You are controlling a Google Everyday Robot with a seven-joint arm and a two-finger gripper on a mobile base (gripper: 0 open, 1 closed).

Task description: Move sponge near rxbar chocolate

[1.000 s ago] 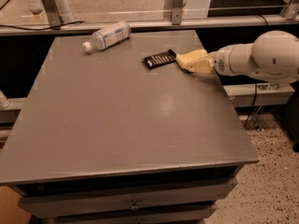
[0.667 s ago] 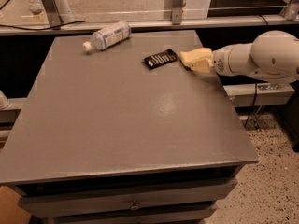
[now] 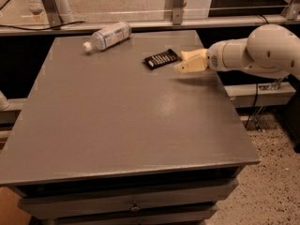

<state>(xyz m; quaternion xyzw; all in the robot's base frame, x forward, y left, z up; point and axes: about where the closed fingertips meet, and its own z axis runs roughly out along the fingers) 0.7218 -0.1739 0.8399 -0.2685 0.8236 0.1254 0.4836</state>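
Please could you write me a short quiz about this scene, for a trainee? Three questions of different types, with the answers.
1. True or false: the clear plastic bottle stands upright on the table.
2. Multiple choice: the rxbar chocolate lies (A) at the table's front edge, (B) in the far right part of the table, (C) on the floor.
3. Short answer: where is the gripper relative to the rxbar chocolate?

Key
1. False: it lies on its side near the far edge.
2. B.
3. Just to its right in the camera view, low over the table, very close to its right end.
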